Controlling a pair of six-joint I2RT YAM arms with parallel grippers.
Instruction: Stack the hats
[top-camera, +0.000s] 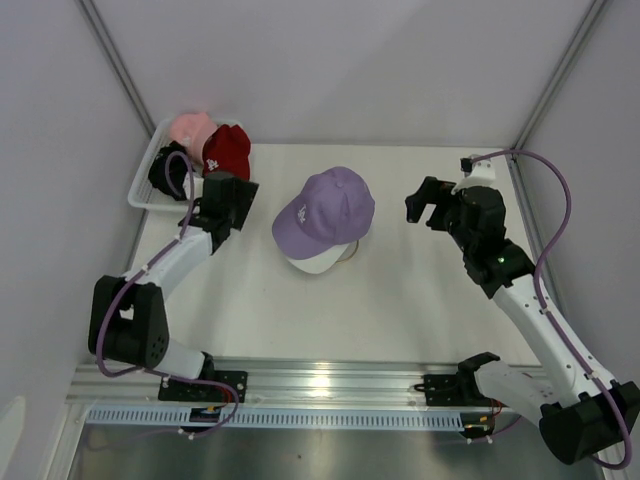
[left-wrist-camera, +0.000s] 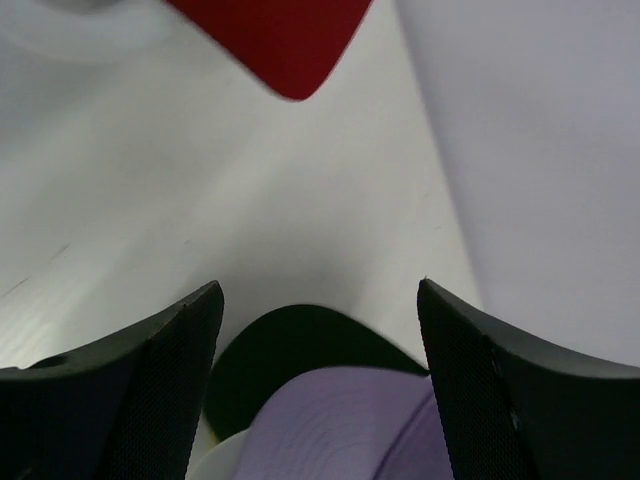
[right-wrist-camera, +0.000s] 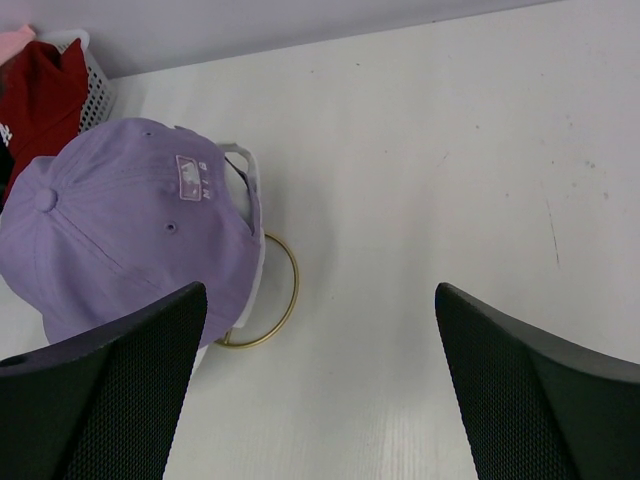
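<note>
A lavender hat (top-camera: 325, 208) tops a stack at the table's middle, with a white hat (top-camera: 314, 264) under it. In the left wrist view the lavender hat (left-wrist-camera: 340, 430) shows low between the fingers, below a dark brim (left-wrist-camera: 300, 350). A red hat (top-camera: 227, 150), a pink hat (top-camera: 190, 128) and a black hat (top-camera: 163, 172) lie in the basket. My left gripper (top-camera: 240, 195) (left-wrist-camera: 320, 285) is open beside the basket, left of the stack, holding nothing. To the right of the stack my right gripper (top-camera: 428, 205) (right-wrist-camera: 320, 288) is open and empty.
A white mesh basket (top-camera: 143, 188) stands at the far left against the side wall. A gold wire stand (right-wrist-camera: 287, 285) carries the stack, its ring resting on the table. Walls close in on the left, back and right.
</note>
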